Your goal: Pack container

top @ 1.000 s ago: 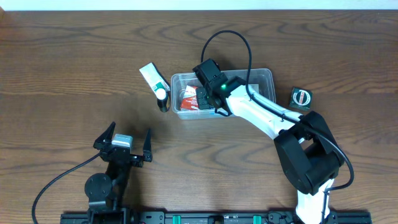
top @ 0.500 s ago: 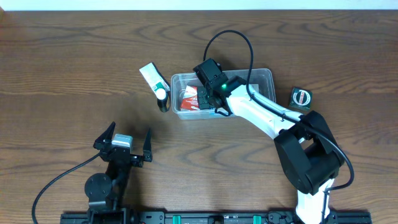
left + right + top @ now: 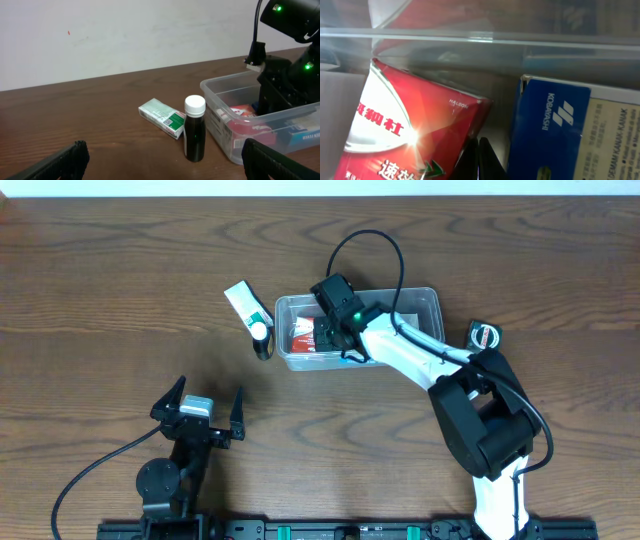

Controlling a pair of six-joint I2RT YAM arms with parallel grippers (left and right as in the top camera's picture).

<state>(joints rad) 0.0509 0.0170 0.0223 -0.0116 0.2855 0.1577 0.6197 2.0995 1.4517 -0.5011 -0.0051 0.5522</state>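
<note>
Inside container [image 3: 425, 301]: KOBAYASHI blue box [image 3: 546, 137], HALEON red packet [image 3: 417, 127].

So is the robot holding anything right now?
Nothing seems held. The right gripper is shut on nothing, poked between the red packet and blue box in the tub. The left gripper is open and empty.

The blue box [image 3: 550, 130] reads "KOBAYASHI"; the red packet [image 3: 415, 135] bears "HALEON" and white Chinese characters.
</note>
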